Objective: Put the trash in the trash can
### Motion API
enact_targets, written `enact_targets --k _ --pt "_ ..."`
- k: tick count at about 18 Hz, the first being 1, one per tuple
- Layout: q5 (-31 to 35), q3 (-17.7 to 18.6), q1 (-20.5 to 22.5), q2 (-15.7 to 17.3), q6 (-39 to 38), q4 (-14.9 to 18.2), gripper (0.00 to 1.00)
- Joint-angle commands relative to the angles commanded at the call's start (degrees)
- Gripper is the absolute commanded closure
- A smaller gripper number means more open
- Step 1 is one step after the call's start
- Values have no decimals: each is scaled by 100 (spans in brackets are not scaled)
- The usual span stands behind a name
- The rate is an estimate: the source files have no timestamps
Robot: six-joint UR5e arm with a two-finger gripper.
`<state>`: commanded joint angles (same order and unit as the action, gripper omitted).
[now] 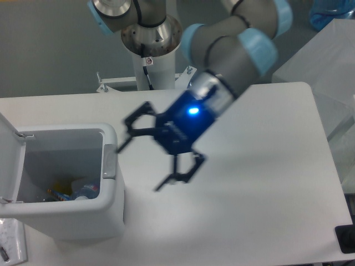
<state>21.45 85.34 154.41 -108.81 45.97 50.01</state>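
The trash [77, 191] lay at the bottom of the white trash can [113, 205], a jumble of clear plastic with blue and yellow showing, its lid [10, 145] raised at the left. The gripper [145, 160], blurred, hung empty with fingers spread wide above the table [260, 183], just right of the can's rim and its grey tab [109, 162].

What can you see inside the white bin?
At the bottom of the white bin lies mixed trash, including clear plastic with blue and yellow bits. The near wall hides whatever lies closer.
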Motion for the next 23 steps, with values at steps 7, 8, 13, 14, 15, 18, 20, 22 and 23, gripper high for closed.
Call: enact_targets --k 7,8,13,14,15,18,20,22,23 --pt "903 308 520 -159 1387 -35 0" --pt "1306 255 511 -185 1528 -35 0" --pt "3266 158 388 -308 1907 -27 0" --pt "3705 123 318 -308 1916 -26 0" --pt "4161 88 239 -317 1933 -26 0" --pt "5252 18 10 -343 1960 0 0" --pt "5886 44 -173 -387 1995 9 0" --pt "6256 -26 -420 -501 2057 26 0" --pt "6397 -70 -447 -562 2057 78 0"
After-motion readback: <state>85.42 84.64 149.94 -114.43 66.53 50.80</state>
